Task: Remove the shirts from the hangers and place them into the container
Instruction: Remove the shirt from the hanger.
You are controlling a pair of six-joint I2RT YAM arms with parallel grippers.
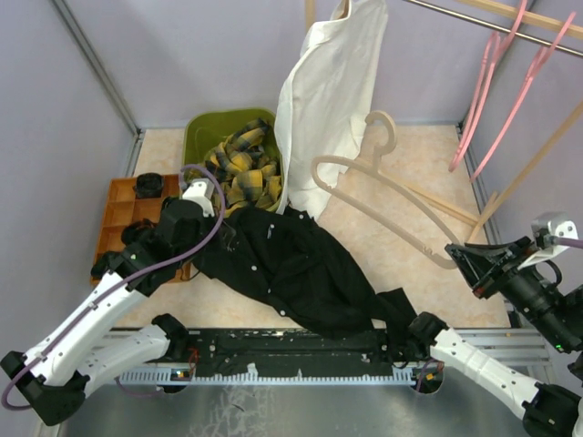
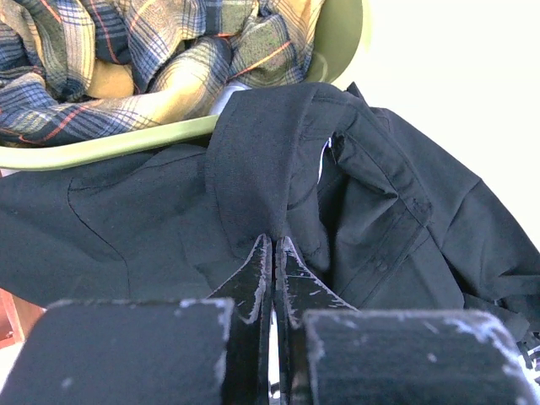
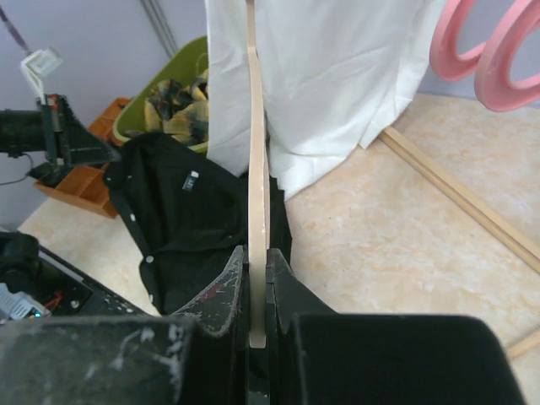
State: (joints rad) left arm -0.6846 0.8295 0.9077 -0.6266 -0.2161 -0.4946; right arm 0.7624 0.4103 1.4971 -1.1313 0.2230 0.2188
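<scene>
The beige marbled tabletop (image 1: 428, 155) is enclosed by pale lilac walls (image 1: 182, 55); a metal rail (image 1: 474, 20) is mounted across the far right corner.

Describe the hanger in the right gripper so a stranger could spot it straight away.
Find the big white shirt hanging at the back. Just right of it in the top view is a hanger with one end pinched in the right gripper. It is pale beige and bare, unlike the pink hangers hanging farther right.
</scene>
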